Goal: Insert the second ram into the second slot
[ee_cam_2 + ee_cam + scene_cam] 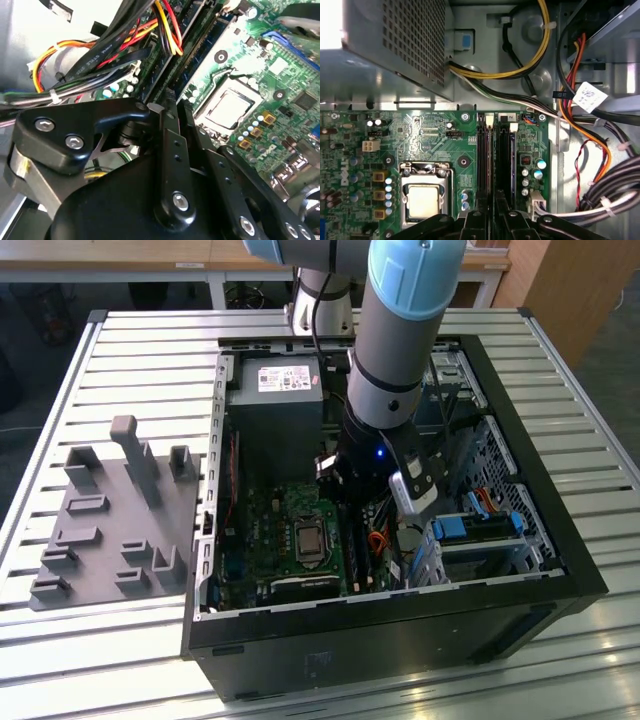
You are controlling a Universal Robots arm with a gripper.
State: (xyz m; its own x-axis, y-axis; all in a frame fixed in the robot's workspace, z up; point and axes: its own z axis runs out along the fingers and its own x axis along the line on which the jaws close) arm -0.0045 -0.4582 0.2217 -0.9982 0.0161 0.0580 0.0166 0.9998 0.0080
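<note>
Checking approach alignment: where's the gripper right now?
The gripper is down inside the open PC case, directly over the RAM slots, between the CPU socket and the cable bundle.

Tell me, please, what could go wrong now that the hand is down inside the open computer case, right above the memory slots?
1. The memory slots lie side by side with little between them, so a slight sideways error of the hand could press on the wrong slot or on a slot's edge.
2. The cables run close beside the slots; the hand's body might snag or pinch them.
3. I cannot tell whether a stick is seated squarely, so pushing could bend it.
</note>
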